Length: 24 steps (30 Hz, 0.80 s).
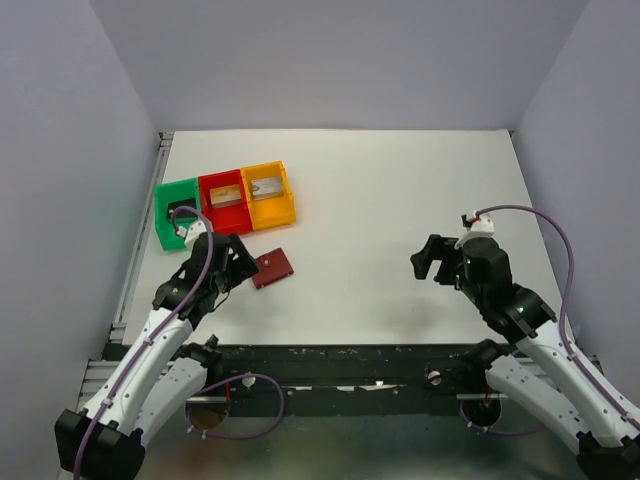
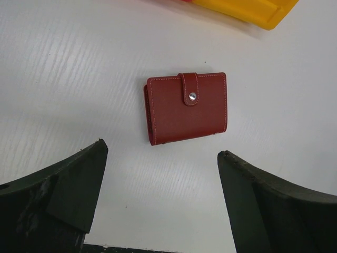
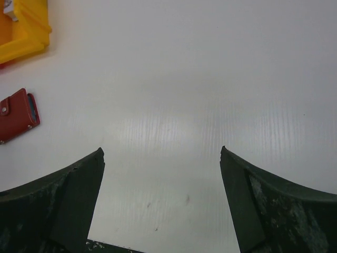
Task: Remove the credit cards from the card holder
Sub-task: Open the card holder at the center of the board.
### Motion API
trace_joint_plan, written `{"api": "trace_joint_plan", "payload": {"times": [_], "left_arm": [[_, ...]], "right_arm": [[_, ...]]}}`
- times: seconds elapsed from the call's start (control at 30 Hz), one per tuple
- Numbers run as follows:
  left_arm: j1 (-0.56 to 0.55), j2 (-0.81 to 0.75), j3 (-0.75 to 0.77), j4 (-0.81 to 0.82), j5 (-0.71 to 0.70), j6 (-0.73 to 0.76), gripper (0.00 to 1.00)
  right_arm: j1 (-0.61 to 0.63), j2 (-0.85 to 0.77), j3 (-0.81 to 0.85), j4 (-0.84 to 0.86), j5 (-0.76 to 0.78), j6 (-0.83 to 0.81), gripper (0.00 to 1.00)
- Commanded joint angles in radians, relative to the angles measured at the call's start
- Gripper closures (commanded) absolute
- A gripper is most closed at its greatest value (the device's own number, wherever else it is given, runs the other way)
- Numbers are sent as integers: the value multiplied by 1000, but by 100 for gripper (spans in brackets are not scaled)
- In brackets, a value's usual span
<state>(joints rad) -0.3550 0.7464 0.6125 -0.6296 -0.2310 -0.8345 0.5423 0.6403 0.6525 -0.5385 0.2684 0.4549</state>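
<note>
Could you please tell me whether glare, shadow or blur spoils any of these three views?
Left wrist: the card holder is sharp, its stitching and snap are legible, and a thin shadow runs along its lower edge. Right wrist: there is a soft bright sheen on the table but nothing is washed out; the holder is cut off by the left edge. Top external: the light is even, with no harsh shadows.

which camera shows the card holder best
The left wrist view: the card holder lies centred, closed, snap tab fastened. The top external view shows it as a small red patch; the right wrist view catches it at the left edge, partly cut off.
</note>
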Motion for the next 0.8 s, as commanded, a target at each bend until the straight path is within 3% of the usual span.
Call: {"api": "trace_joint_plan", "payload": {"times": [0.0,0.37,0.6,0.77], "left_arm": [[-1,-8,-2,25,19,35,1],[-1,-59,-43,76,33,64,1],[-1,24,-45,82,56,72,1],[1,42,-74,166,110,75,9]], "right_arm": [[4,-28,-27,49,-38,-18,4],[4,-7,-21,51,-49,-24,5],[4,30,-37,93,-84,-6,5],[4,59,-91,181,-112,36,7]]}}
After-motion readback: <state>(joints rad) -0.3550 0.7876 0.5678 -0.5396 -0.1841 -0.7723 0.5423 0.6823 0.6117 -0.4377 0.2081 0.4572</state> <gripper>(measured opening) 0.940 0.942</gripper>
